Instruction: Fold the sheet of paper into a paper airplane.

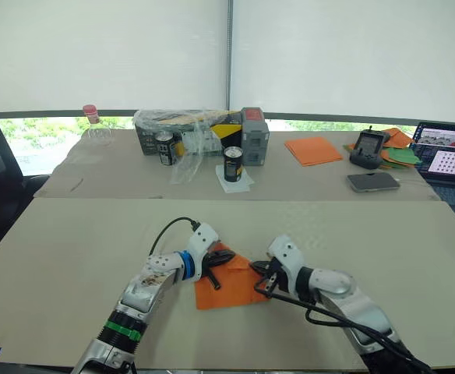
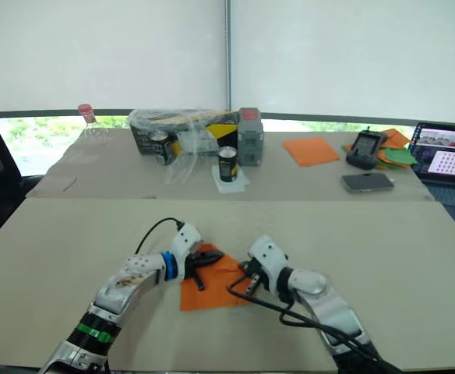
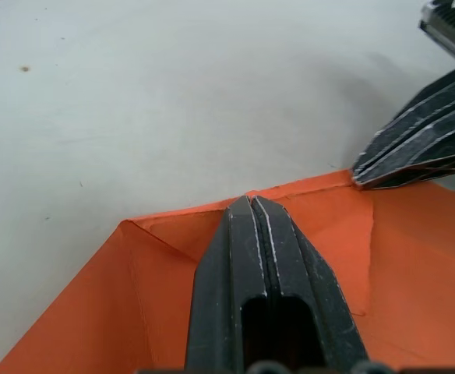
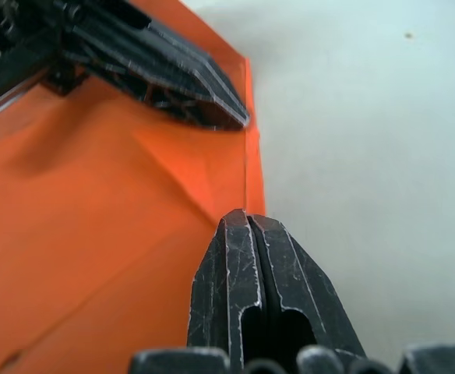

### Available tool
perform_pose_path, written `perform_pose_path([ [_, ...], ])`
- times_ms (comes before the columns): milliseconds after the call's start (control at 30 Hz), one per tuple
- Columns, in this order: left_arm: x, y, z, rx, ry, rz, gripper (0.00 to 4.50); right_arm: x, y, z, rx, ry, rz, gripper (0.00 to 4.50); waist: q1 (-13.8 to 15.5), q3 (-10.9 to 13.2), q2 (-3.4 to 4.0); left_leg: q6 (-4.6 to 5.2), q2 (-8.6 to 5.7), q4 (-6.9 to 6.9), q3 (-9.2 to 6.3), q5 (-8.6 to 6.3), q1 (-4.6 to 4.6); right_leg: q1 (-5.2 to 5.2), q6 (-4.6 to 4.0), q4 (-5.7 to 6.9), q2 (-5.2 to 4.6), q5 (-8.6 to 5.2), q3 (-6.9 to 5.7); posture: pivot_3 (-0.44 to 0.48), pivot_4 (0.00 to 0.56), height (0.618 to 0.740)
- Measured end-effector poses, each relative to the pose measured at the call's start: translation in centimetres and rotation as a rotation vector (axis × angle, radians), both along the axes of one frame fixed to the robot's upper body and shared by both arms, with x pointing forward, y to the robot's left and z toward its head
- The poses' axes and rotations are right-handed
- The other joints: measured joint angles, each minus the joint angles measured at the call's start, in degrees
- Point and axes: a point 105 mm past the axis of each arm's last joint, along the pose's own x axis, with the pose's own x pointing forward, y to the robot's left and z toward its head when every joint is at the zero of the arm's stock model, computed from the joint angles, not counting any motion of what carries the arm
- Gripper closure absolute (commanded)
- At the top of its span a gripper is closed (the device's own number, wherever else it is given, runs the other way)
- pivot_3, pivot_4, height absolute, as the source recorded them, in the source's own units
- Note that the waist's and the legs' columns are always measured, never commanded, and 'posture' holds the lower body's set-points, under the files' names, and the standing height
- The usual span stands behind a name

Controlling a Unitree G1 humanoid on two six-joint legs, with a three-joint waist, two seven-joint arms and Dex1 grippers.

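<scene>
Already partly folded, the paper (image 1: 229, 287) lies flat on the near table (image 1: 64, 249), right in front of the robot and between its two arms. Its far edge comes to a blunt point where corner flaps are turned in; the wrist views show the diagonal creases of those flaps meeting along a centre line.

Both grippers are down on the sheet. The left gripper (image 1: 221, 257) has its fingers pressed together with nothing between them, tips resting on the right flap's slanting edge near the point. The right gripper (image 1: 262, 274) is likewise closed and empty, tips at the sheet's right edge beside the same flap. In the left wrist view the right gripper's tips touch that same edge just beside the fold.

The step in hand looks like setting the corner folds, so the plane is early, only its nose begun. To do it well, one closed gripper should pin the sheet near the centre line while the other runs along the diagonal crease from the nose outward, pressing flat instead of dragging. Thin paper will slide on this smooth table, so the pinning tip must bear down before the other moves. Flap edges should meet at the centre line without overlap, else later folds go crooked.

On the far table sit cans (image 1: 233, 164), a box (image 1: 247, 134), another orange sheet (image 1: 313, 149), a phone (image 1: 373, 181) and a laptop (image 1: 453, 160), well apart from the work
</scene>
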Motion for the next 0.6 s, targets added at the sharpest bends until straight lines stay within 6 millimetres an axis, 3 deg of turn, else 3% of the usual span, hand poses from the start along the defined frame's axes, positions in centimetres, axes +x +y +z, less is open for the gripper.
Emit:
perform_pose_path([
  [333,0.0,0.0,-0.1,0.0,0.002,-0.002,4.5,-0.8,-1.6,0.1,0.077,0.077,-0.078,4.48,0.14,-0.07,-0.06,0.0,0.0,0.0,-0.01,0.0,0.0,0.03,0.0,-0.02,0.0,0.0,0.0,0.0,0.15,0.74],
  [500,0.0,0.0,0.0,-0.002,0.0,-0.002,4.5,-0.7,-2.4,1.2,0.145,0.064,-0.095,4.48,0.14,-0.01,-0.02,0.0,-0.01,0.0,0.01,0.0,-0.05,-0.02,0.0,-0.03,0.0,0.0,0.02,0.0,0.15,0.74],
  [600,0.1,0.2,0.0,0.0,-0.001,0.003,4.5,0.4,-1.6,3.2,0.142,-0.015,-0.064,4.48,-0.14,0.0,-0.01,0.0,0.01,0.0,-0.01,0.0,-0.03,-0.04,0.0,0.0,0.04,0.0,0.01,0.0,0.15,0.74],
])
